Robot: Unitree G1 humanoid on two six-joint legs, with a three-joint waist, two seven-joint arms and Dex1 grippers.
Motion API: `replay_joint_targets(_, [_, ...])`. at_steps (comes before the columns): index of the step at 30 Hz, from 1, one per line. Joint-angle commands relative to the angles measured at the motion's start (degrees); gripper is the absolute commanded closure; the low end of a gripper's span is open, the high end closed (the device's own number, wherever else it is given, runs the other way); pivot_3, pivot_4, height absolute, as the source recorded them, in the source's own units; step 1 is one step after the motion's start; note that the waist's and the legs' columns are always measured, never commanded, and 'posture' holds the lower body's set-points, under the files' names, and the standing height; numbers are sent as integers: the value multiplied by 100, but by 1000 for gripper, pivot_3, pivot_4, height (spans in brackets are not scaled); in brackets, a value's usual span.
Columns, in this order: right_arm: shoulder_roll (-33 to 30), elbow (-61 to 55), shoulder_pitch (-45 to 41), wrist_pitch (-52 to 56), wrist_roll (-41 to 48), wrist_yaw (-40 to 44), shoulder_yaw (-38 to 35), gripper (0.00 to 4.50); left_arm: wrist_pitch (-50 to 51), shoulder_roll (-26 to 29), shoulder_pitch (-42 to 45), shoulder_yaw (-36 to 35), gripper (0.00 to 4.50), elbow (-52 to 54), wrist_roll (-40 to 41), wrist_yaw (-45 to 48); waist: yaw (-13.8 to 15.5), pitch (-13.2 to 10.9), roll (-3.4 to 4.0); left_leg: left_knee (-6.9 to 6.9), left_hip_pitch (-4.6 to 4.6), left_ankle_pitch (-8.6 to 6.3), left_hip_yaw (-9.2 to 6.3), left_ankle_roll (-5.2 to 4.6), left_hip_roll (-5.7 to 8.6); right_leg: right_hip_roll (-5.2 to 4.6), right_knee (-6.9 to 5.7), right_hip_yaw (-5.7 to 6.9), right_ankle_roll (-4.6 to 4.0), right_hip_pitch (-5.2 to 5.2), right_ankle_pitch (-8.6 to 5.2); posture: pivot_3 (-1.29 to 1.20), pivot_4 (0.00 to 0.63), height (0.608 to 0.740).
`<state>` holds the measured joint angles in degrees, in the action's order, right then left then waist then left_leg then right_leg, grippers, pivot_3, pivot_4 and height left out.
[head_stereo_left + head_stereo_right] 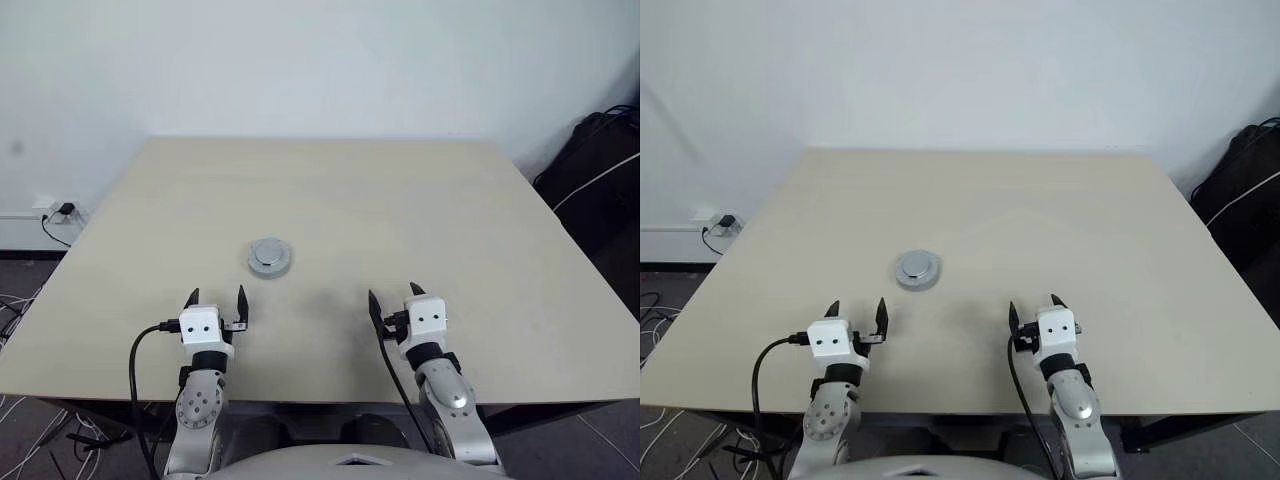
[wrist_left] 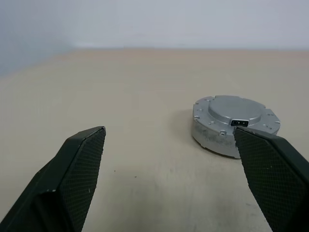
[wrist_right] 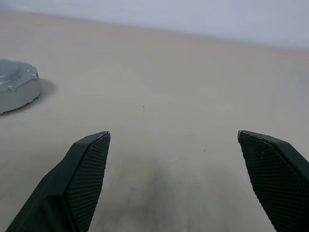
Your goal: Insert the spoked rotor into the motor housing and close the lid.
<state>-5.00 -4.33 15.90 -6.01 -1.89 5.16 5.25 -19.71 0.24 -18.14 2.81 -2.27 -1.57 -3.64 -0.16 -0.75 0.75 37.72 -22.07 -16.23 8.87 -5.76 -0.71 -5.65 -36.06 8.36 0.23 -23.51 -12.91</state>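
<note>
A round silver-grey unit stands on the table (image 1: 450, 200), left of centre. Its top is the lid (image 1: 270, 255), lying flat with a smooth raised face (image 2: 236, 113). Below the lid shows the motor housing's wall (image 2: 212, 137), ringed with small screws. The spoked rotor is hidden. My left gripper (image 1: 216, 296) hovers open and empty just short of the unit, a little to its left. My right gripper (image 1: 393, 294) is open and empty too, further right near the front edge, and the unit (image 3: 14, 89) shows off to its side.
The table's front edge runs just beneath both wrists. A wall socket with cables (image 1: 55, 212) sits low on the wall at the left. A black bag with cords (image 1: 600, 160) lies beyond the table's right side.
</note>
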Motion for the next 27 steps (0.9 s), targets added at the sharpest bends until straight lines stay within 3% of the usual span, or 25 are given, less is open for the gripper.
replay_joint_targets(1, [30,-16,-94,-185,-16,-51,-54,0,-182,-10,37,-50,18,22,-21,16,0,-4,-3,3,0,-1,-1,-2,0,0,0,1,1,2,1,0,0,740])
replay_joint_targets(27, [164,-101,-23,-57,-27,-171,7,0,-47,-53,20,-91,18,37,-47,130,-13,-19,-17,14,-2,-5,-2,-9,-1,1,-1,3,5,6,3,0,0,740])
